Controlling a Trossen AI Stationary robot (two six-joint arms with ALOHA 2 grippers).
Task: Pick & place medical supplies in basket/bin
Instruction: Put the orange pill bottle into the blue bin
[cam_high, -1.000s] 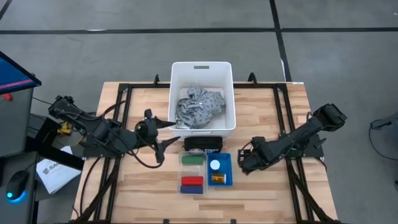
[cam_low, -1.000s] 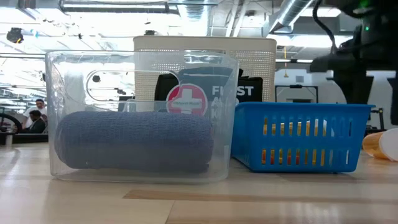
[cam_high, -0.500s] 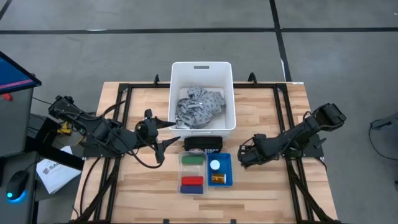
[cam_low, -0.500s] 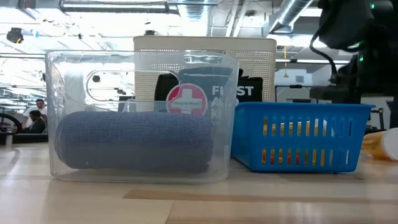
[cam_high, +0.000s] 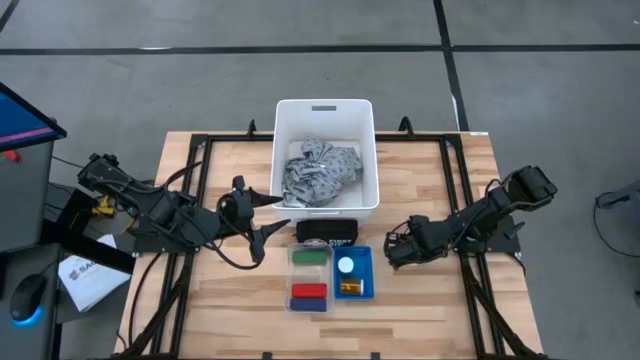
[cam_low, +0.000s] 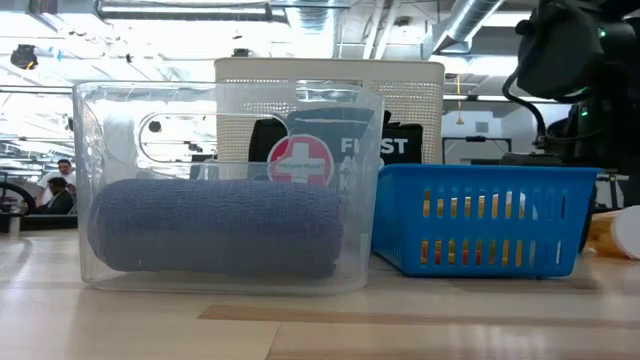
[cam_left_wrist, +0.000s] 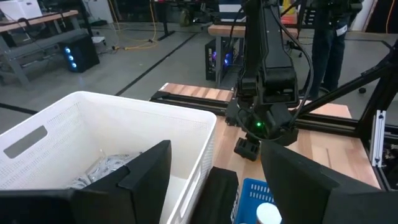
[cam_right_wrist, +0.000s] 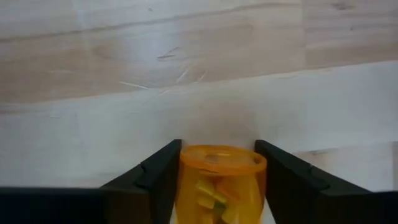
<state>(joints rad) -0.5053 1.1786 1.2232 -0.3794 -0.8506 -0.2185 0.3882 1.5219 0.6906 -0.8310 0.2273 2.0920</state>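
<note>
So far only the grey patterned cloth (cam_high: 322, 172) has made it into the white bin (cam_high: 325, 110) at the far middle of the desk (cam_high: 430, 300). The green (cam_high: 309, 257) and red cylinders (cam_high: 309, 291) are sitting in the clear tray just in front, and the white jar (cam_high: 345, 266) plus one orange bottle (cam_high: 349, 288) are in the blue basket (cam_low: 480, 220) next to it. The right gripper (cam_right_wrist: 217, 180) has its jaws clamped around another orange pill bottle (cam_right_wrist: 219, 186) just beside that basket. The left gripper (cam_left_wrist: 214, 168) hovers by the bin's near-left corner, jaws spread, holding nothing. Most of it is left, I'd say.
</note>
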